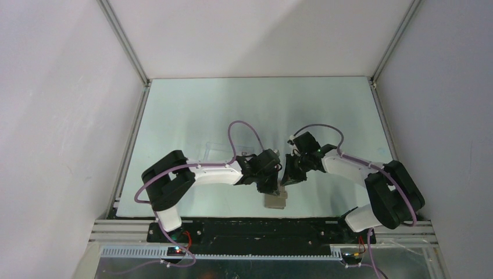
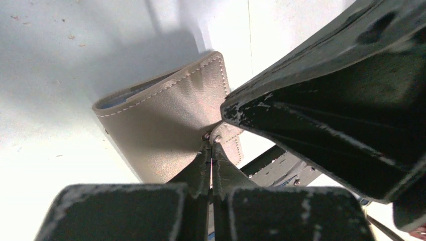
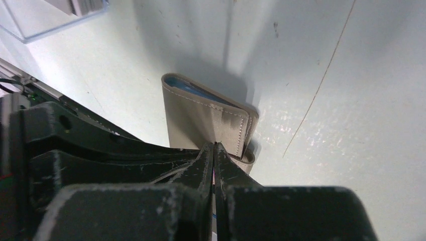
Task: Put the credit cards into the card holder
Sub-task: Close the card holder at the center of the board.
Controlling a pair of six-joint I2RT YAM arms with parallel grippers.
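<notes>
Card holder lies folded at the near centre of the tabletop, left end effector and right end effector both pressed together at its snap tab, no credit card in hand; judged: opening and all loading remain outstanding.
</notes>
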